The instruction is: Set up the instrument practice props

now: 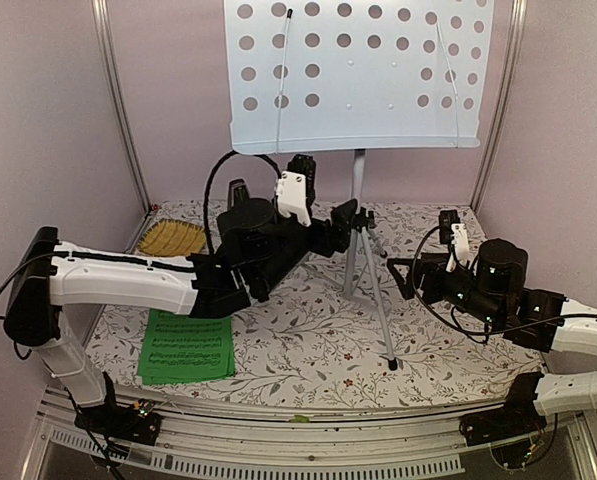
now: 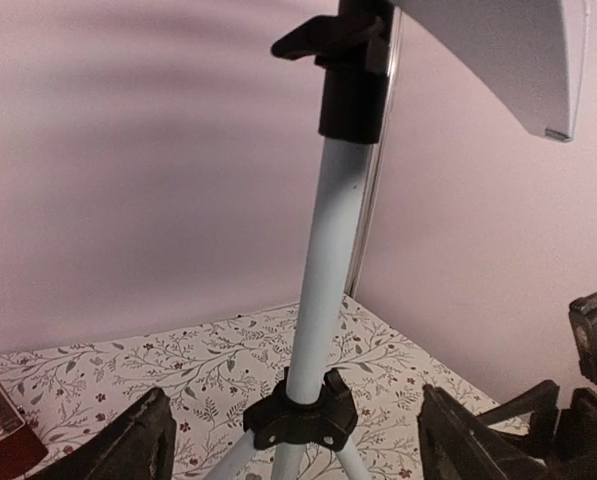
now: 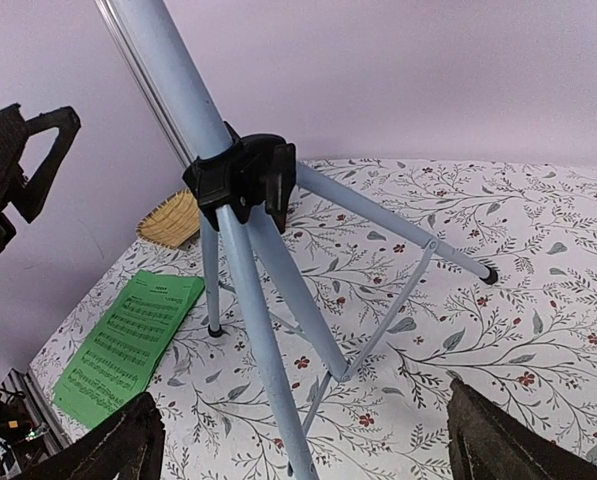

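The pale blue music stand (image 1: 368, 125) is pictured upright mid-surface, its pole flanked by the left jaws and right jaws, both spread open.

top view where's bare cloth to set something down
Bare: front centre, between the green booklet and the tripod legs. Crowded: at the legs, flanked by the left gripper and right gripper, and back left by the straw mat.

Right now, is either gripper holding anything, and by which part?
Nothing is held: left gripper and right gripper both stand open, jaws clear of the music stand.
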You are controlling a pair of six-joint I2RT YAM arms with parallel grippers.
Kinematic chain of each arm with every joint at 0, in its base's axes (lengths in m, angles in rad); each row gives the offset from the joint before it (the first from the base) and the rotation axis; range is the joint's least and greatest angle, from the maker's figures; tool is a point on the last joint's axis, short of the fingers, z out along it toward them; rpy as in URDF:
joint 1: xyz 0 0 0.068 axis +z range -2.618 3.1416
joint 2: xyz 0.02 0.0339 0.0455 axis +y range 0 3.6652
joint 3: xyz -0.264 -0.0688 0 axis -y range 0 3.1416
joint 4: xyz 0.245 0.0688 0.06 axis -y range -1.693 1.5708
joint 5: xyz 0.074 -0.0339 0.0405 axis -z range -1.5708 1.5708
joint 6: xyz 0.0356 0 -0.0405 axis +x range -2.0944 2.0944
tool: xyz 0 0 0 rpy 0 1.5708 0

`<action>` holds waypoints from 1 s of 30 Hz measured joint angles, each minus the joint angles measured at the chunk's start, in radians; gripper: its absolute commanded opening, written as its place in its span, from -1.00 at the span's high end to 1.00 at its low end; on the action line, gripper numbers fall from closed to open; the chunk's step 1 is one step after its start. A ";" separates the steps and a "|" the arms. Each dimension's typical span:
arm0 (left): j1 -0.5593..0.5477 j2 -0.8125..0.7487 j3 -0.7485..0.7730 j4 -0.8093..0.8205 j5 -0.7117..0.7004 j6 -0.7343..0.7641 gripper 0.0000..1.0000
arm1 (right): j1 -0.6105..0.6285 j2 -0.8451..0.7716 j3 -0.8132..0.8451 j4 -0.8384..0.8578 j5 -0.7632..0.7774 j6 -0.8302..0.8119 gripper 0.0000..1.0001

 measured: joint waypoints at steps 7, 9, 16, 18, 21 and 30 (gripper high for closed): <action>0.024 -0.153 -0.171 -0.101 0.000 -0.206 -0.63 | 0.000 0.037 0.014 0.000 -0.002 -0.031 -0.98; 0.044 -0.196 -0.217 -0.163 0.001 -0.277 -0.60 | 0.000 0.042 0.023 0.001 -0.004 -0.036 -0.98; 0.157 -0.397 -0.351 -0.523 0.014 -0.555 -0.54 | 0.000 0.041 0.053 0.000 -0.023 -0.045 -0.98; 0.187 -0.467 -0.392 -0.640 0.029 -0.633 -0.53 | 0.000 0.038 0.056 -0.001 -0.029 -0.049 -0.98; 0.238 -0.540 -0.443 -0.796 0.070 -0.710 -0.54 | 0.000 0.038 0.067 -0.005 -0.041 -0.058 -0.98; 0.590 -0.569 -0.505 -1.078 0.227 -0.738 -0.62 | 0.000 0.051 0.088 -0.003 -0.125 -0.068 -0.99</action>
